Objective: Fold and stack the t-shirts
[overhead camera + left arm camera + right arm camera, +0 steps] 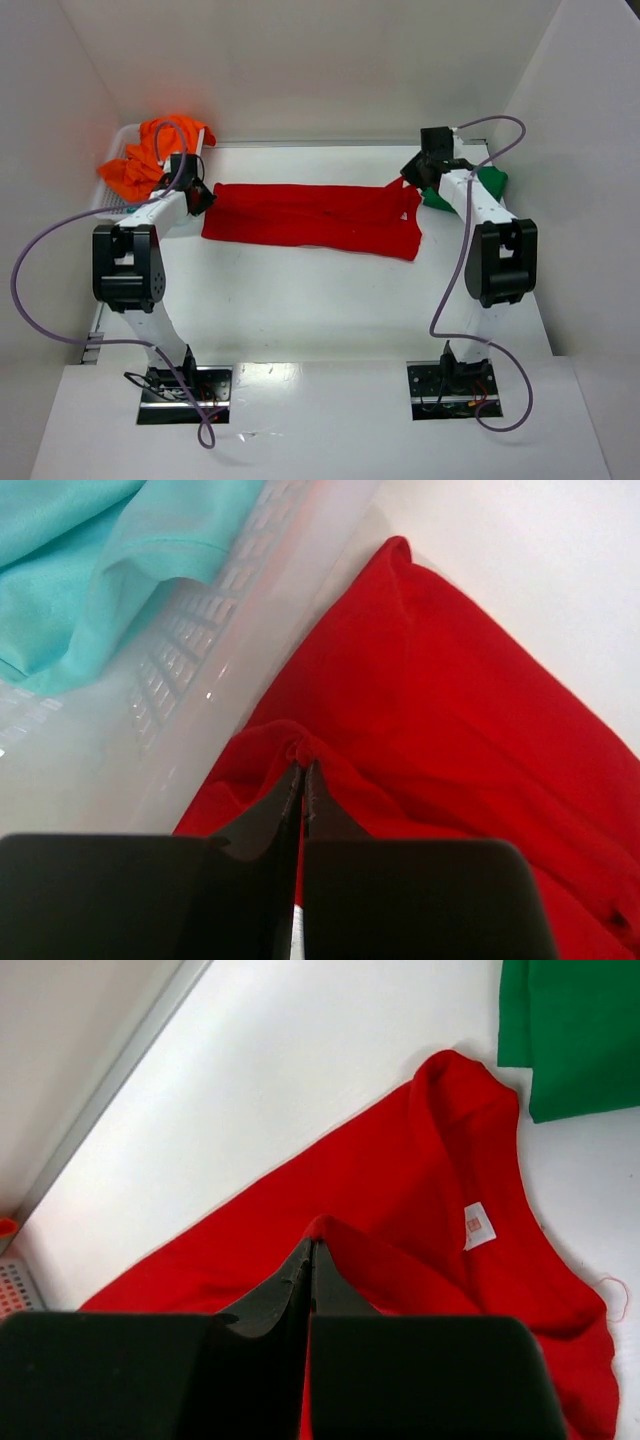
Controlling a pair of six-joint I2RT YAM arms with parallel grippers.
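Right now the left tool (pixel 302 772) is pinching a raised fold of the red t-shirt (pixel 310 215) with its tips fully closed. The right tool (pixel 312 1247) is gripping the shirt's other end in the same way, with the collar and its white label (pixel 478 1225) just ahead of it. The shirt is lying stretched in a long band on the counter (pixel 300 310) between the two tools. Just left of the left tool, the white lattice basket (pixel 200 650) is holding a pale teal t-shirt (pixel 90 560) and an orange t-shirt (pixel 150 155). Ahead and right of the right tool, a green t-shirt (pixel 580 1030) is lying on the counter, near the red collar but apart from it.
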